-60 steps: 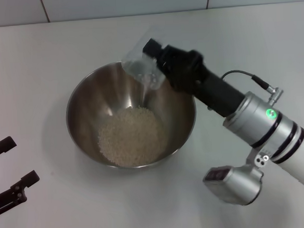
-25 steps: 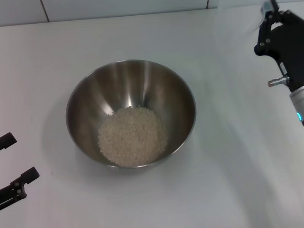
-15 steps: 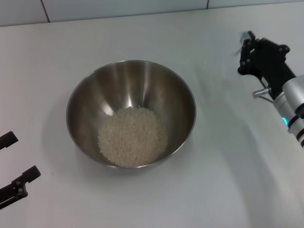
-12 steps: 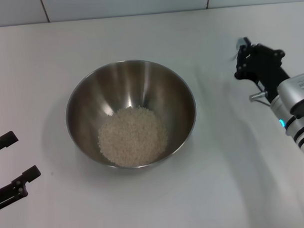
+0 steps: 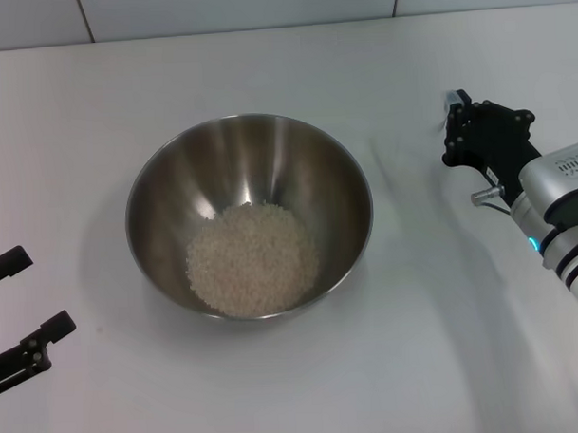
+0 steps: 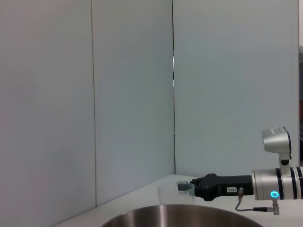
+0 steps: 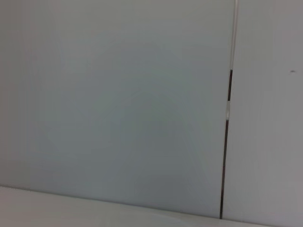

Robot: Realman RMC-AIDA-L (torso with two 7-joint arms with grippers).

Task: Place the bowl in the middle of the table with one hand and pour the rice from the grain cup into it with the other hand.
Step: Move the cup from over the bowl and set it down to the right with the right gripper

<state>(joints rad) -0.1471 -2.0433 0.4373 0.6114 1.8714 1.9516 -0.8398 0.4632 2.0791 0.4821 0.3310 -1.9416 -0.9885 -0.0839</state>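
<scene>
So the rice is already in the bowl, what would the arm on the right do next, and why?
Probably lower the grain cup onto the table and let go. The rice lies heaped in the bowl, and the right end effector holds the cup upright, well clear of the bowl.

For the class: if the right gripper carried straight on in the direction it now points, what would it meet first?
The right gripper points across the table toward its far edge, past the bowl. First probably the clear grain cup at its tips; otherwise the pale wall panel behind the table, though depth is unclear.
</scene>
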